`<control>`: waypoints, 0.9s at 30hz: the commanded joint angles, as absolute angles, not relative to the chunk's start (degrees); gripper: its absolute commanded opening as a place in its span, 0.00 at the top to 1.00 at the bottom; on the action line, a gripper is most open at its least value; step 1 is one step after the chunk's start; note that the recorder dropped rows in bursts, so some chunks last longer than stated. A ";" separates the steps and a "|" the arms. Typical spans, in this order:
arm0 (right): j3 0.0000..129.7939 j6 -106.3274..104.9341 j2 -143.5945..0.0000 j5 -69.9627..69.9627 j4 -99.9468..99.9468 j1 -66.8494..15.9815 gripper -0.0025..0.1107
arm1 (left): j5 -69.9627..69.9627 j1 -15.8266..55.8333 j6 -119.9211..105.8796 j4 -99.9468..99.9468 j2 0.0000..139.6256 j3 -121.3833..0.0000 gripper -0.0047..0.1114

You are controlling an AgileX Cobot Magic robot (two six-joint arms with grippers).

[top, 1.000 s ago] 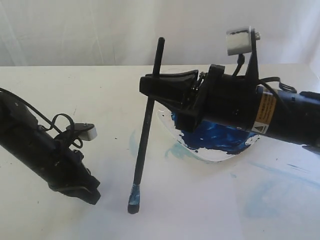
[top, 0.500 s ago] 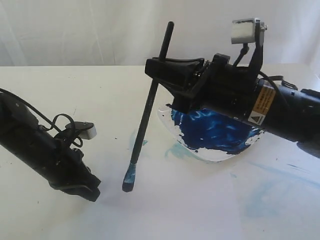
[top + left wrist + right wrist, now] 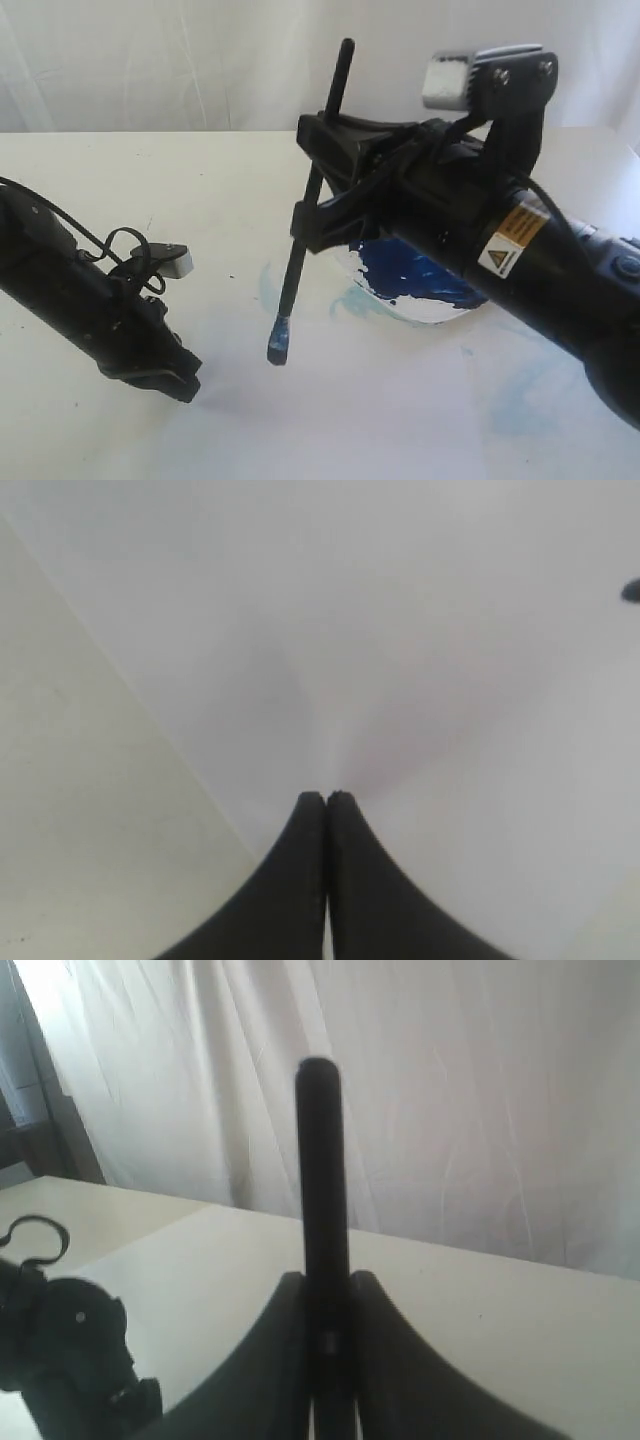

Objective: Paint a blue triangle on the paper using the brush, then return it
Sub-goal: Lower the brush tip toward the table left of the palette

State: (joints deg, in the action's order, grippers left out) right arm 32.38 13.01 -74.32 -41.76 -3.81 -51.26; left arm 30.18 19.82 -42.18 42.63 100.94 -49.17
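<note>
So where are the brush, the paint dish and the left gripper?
brush (image 3: 295, 275), exterior view, on the lower black handle.
paint dish (image 3: 428, 313), exterior view, on its pale front rim.
left gripper (image 3: 327, 800), left wrist view, where its shut fingertips meet.

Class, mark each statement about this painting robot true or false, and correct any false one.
1. The right gripper holds the brush by its black handle. True.
2. The brush lies flat on the table. False: it stands nearly upright, bristles downward.
3. The left gripper is wide open. False: its jaws are pressed together, holding nothing.
4. The dish contains blue paint. True.
5. A finished blue triangle has been painted. False: the paper shows only pale-blue smears.
</note>
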 commanded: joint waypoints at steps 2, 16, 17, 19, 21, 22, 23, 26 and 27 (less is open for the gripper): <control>31.75 10.65 -75.13 -42.52 -5.35 -53.65 0.98 | 31.45 20.09 -42.26 44.02 103.19 -49.11 0.96; 31.75 10.65 -75.79 -43.59 -7.30 -53.64 0.98 | 31.37 20.09 -42.26 43.32 103.28 -49.35 0.96; 31.75 10.97 -76.23 -44.35 -8.54 -53.64 0.98 | 31.26 20.09 -42.26 43.21 103.28 -49.35 0.96; 31.75 12.63 -77.03 -45.96 -10.28 -53.64 0.98 | 31.26 20.09 -42.26 43.21 103.28 -49.35 0.96; 31.75 14.10 -78.07 -47.47 -11.56 -53.64 0.98 | 31.26 20.09 -42.26 43.21 103.28 -49.35 0.96; 31.86 14.36 -78.71 -47.92 -12.12 -53.64 0.98 | 31.26 20.09 -42.26 43.21 103.28 -49.35 0.96; 31.86 14.62 -79.40 -48.36 -12.72 -53.64 0.98 | 31.26 20.09 -42.26 43.21 103.28 -49.35 0.96; 31.95 16.70 -81.18 -49.64 -13.88 -53.64 0.98 | 31.26 20.09 -42.26 43.21 103.28 -49.35 0.96; 31.95 16.81 -81.61 -49.94 -14.09 -53.64 0.98 | 31.41 20.09 -42.26 43.21 103.28 -49.35 0.96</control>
